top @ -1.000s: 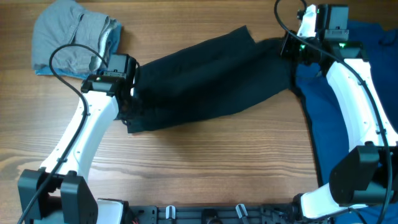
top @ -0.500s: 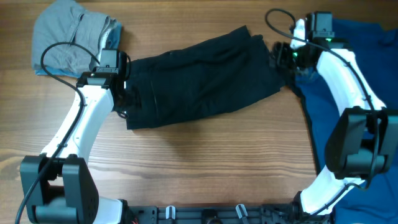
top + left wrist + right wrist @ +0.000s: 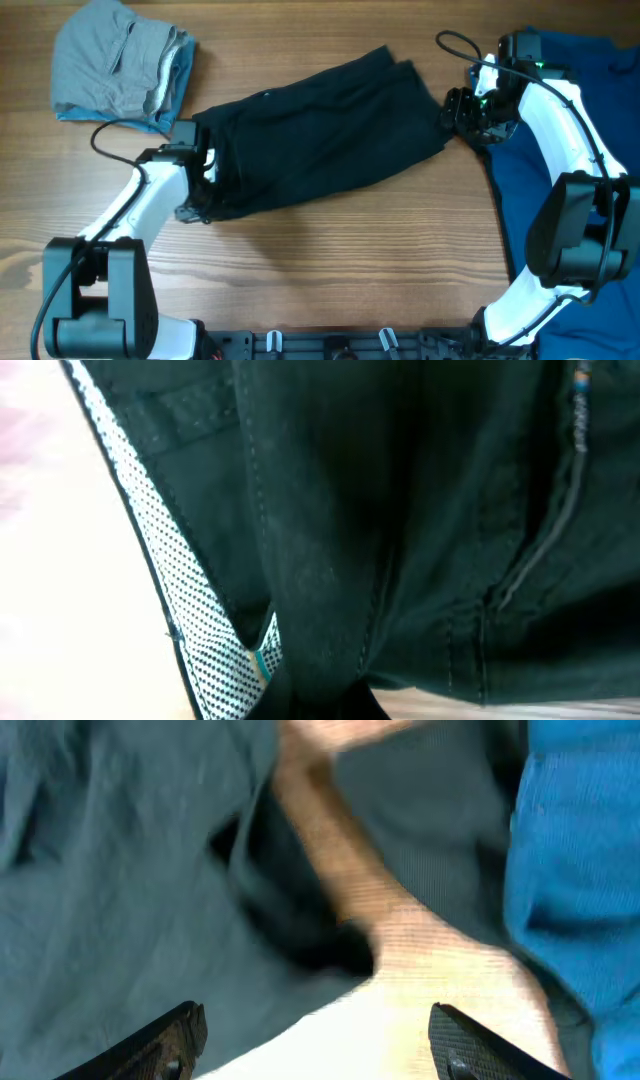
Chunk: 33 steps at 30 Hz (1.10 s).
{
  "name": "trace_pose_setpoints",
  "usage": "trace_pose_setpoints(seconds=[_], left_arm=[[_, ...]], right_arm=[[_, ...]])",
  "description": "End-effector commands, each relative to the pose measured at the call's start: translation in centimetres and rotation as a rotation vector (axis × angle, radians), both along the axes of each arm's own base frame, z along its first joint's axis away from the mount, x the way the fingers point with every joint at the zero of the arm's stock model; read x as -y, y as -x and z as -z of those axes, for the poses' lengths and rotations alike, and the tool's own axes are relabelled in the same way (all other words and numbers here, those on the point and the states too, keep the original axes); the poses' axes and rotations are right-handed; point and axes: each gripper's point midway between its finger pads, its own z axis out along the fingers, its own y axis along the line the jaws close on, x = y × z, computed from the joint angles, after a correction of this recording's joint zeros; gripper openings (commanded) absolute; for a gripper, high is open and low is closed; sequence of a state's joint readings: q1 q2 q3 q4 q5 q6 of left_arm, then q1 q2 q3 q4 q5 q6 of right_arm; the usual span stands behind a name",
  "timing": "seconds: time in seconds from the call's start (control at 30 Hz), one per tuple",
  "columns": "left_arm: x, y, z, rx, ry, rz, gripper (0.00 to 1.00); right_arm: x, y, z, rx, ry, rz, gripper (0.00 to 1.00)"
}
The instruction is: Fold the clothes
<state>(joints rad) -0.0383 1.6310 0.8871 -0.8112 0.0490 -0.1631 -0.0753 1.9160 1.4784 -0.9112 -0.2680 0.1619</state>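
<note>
Left gripper point(image 3: 200, 195): clamped on near-left end of black garment point(image 3: 320, 130); fingers hidden by cloth.
Black garment: mid-table point(image 3: 330, 260), long axis near-left to far-right; dotted white inner strip point(image 3: 190, 630); teal tag point(image 3: 266, 660) unreadable.
Right gripper point(image 3: 320, 1045): spread wide, empty, at garment's far-right end.
Blue garment point(image 3: 560, 200): right, cut off.
Grey garment point(image 3: 115, 65): far left.

Black garment point(image 3: 320, 130): large, plain, spread aslant across mid-table point(image 3: 330, 260), lower end left, higher end right. Layers doubled at upper right edge. Seams and stitch lines clear in left wrist view. Thin white dotted inner strip point(image 3: 190, 630) along one edge, cloth gathered into a ridge at bottom centre.
Grey garment point(image 3: 110, 60): rumpled heap, far left corner, apart from the black.
Light-blue garment point(image 3: 172, 90): under the grey, only its edge showing.
Bright blue garment point(image 3: 515, 200): spread down right side, just beside the black's right end.
</note>
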Motion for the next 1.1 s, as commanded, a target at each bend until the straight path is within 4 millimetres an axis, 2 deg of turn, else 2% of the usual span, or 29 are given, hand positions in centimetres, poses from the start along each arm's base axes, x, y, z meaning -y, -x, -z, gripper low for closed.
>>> trace_pose_setpoints(seconds=[0.0,0.07,0.1,0.13,0.23,0.3,0.33,0.37,0.43,0.47,0.53,0.57,0.6,0.67,0.7,0.73,0.77,0.83,0.9,0.93,1.0,1.07], left_arm=[[-4.1,0.9,0.2,-0.037,-0.074,-0.128,0.04],[-6.1,1.2,0.2,-0.04,-0.074,-0.273,0.04],[-6.7,1.0,0.2,-0.026,-0.055,-0.305,0.1],[-7.0,0.9,0.2,-0.021,-0.056,-0.314,0.14],[-7.3,-0.2,0.2,0.024,-0.058,-0.318,0.37],[-7.5,-1.1,0.0,0.059,-0.059,-0.318,0.53],[-7.5,-1.3,-0.1,0.065,-0.06,-0.318,0.54],[-7.6,-1.6,-0.3,0.074,-0.061,-0.309,0.56],[-7.7,-1.9,-0.6,0.083,-0.063,-0.288,0.56],[-7.7,-2.2,-0.9,0.089,-0.063,-0.288,0.56],[-7.8,-2.4,-1.3,0.093,-0.063,-0.268,0.57],[-7.6,-2.5,-1.8,0.088,-0.057,-0.24,0.58],[-7.3,-2.6,-2.3,0.087,-0.04,-0.211,0.59],[-6.1,-3.4,-4.0,0.1,0.005,-0.189,0.6],[-5.8,-4.1,-5.1,0.118,0.011,-0.176,0.61],[-5.6,-5.2,-6.6,0.158,0.008,-0.139,0.61],[-5.4,-6.7,-7.9,0.215,0.005,-0.124,0.68],[-4.7,-9.7,-8.8,0.333,0.027,-0.098,0.79],[-3.5,-13.0,-9.6,0.473,0.081,0.03,0.81],[-3.3,-14.1,-9.3,0.504,0.086,0.062,0.81],[-3.5,-15.6,-7.9,0.52,0.087,0.063,0.8],[-2.2,-17.7,-4.8,0.534,0.18,0.087,0.8]], right_arm=[[0.0,-0.2,0.7,0.021,0.011,-0.055,0.79],[-1.9,0.8,1.3,-0.002,-0.067,-0.103,0.79],[-4.0,2.0,1.8,-0.01,-0.137,-0.189,0.79],[-5.0,3.0,2.5,-0.037,-0.154,-0.214,0.79],[-8.3,5.7,5.0,-0.086,-0.181,-0.291,0.79],[-12.0,8.1,5.9,-0.095,-0.282,-0.392,0.79],[-12.5,8.9,6.5,-0.117,-0.274,-0.398,0.76],[-12.4,9.8,7.4,-0.15,-0.239,-0.386,0.53],[-9.0,10.1,8.9,-0.24,-0.057,-0.202,0.2],[-6.4,10.9,9.2,-0.31,0.059,-0.058,0.15],[-3.0,12.8,8.7,-0.413,0.182,0.113,0.14],[-1.7,13.5,7.9,-0.449,0.206,0.189,0.25],[-1.1,13.4,7.2,-0.442,0.189,0.21,0.51],[-0.4,12.5,5.0,-0.384,0.164,0.223,0.68],[-0.3,11.5,3.6,-0.328,0.155,0.216,0.73],[-0.1,10.2,1.8,-0.246,0.152,0.204,0.84],[0.1,8.5,-0.4,-0.142,0.142,0.197,0.89],[-0.6,6.1,-3.2,0.032,0.111,0.108,0.91],[-1.4,4.6,-5.0,0.144,0.081,0.048,0.91],[-2.0,4.1,-5.2,0.172,0.057,0.01,0.88],[-2.5,3.6,-5.5,0.197,0.027,-0.001,0.88],[-2.6,3.2,-5.7,0.213,0.023,0.002,0.88]])
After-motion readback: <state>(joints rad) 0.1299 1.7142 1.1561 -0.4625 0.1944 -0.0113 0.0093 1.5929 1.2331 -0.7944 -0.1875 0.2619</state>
